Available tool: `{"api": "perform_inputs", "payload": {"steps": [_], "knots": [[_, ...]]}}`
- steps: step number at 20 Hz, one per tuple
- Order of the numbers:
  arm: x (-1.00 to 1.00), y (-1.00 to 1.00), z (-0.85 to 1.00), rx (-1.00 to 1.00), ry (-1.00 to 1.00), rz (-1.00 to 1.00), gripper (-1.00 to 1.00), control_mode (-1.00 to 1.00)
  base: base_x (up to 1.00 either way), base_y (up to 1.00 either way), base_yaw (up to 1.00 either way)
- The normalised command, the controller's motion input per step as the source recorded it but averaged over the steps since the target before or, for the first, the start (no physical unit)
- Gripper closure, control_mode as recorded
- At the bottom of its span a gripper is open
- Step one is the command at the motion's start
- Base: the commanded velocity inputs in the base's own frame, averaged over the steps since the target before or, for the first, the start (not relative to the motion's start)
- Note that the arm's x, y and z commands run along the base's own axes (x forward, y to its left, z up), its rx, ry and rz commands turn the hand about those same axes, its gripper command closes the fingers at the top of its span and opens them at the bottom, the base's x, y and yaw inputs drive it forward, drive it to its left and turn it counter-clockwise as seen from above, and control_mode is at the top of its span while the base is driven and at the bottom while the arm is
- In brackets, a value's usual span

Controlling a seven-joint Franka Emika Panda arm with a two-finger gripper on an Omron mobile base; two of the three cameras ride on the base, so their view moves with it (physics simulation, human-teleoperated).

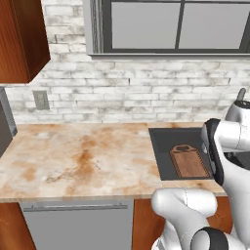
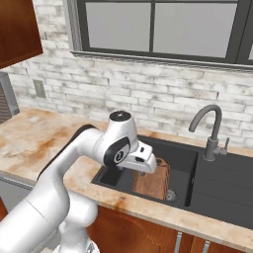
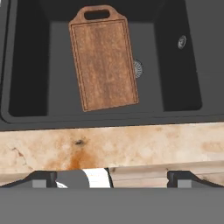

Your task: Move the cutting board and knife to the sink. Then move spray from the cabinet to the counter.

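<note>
Hovering with my gripper (image 3: 111, 177) spread wide and empty, I see the cutting board (image 3: 104, 59) leaning in the sink (image 3: 26, 74), upper centre of the hand view; reaching carelessly risks clipping the faucet (image 2: 210, 129).

I see the counter (image 1: 73, 156), beige with rusty blotches. Its sink (image 3: 30, 65) sits toward the right end. The cutting board (image 3: 104, 59) leans in the sink.

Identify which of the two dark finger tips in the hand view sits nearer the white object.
The left finger tip: the white object lies right beside it, far from the right finger tip.
</note>
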Motion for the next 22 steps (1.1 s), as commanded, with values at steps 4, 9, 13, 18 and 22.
{"api": "perform_inputs", "payload": {"steps": [4, 9, 13, 18, 22], "knots": [[-0.25, 0.01, 0.18, 0.0, 0.0, -0.01, -1.0, -1.0, 0.0, 0.0, 0.0], [0.0, 0.0, 0.0, 0.0, 0.0, 0.0, -1.0, -1.0, 0.0, 0.0, 0.0], [-0.02, 0.0, 0.0, 0.0, 0.0, 0.0, -1.0, 1.0, -0.09, 0.0, 0.0], [0.0, 0.0, 0.0, 0.0, 0.0, 0.0, -1.0, 1.0, -0.71, 0.0, -0.11], [0.0, 0.0, 0.0, 0.0, 0.0, 0.0, -1.0, 1.0, -0.82, -0.03, -0.05]]}}
